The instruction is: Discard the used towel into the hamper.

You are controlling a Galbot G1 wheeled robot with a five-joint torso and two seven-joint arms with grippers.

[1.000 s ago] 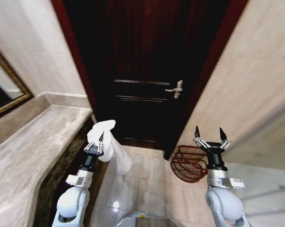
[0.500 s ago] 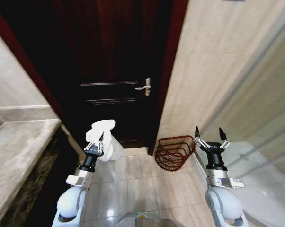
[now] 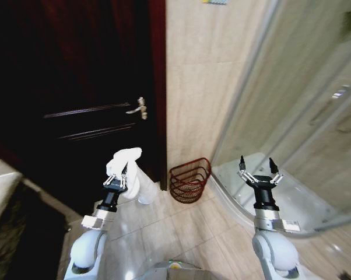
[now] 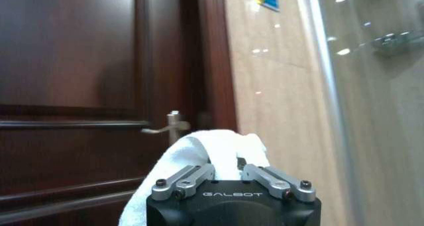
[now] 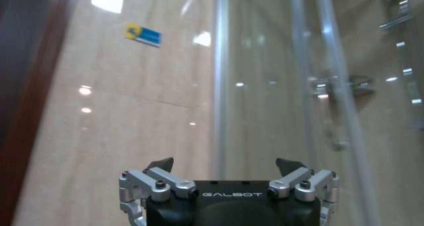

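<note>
- White crumpled cloth towel: clamped between the fingers of the left gripper, held up in front of the robot, bulging above the fingertips and hanging down beside them
- Small round dark reddish-brown open-weave hamper: on the beige tiled floor, against the beige tiled wall, between the dark brown wooden door and the curved glass shower enclosure
- Compared with 1 s ago: whole view swung right, counter almost gone from sight, hamper shifted from right of centre to nearly dead ahead; camera turn, not hamper motion
- Meaning, as a judgement: base lining up on the hamper, towel not yet over it, drop still to come
- Right gripper: raised on the right side, fingers spread apart, empty, idle
</note>
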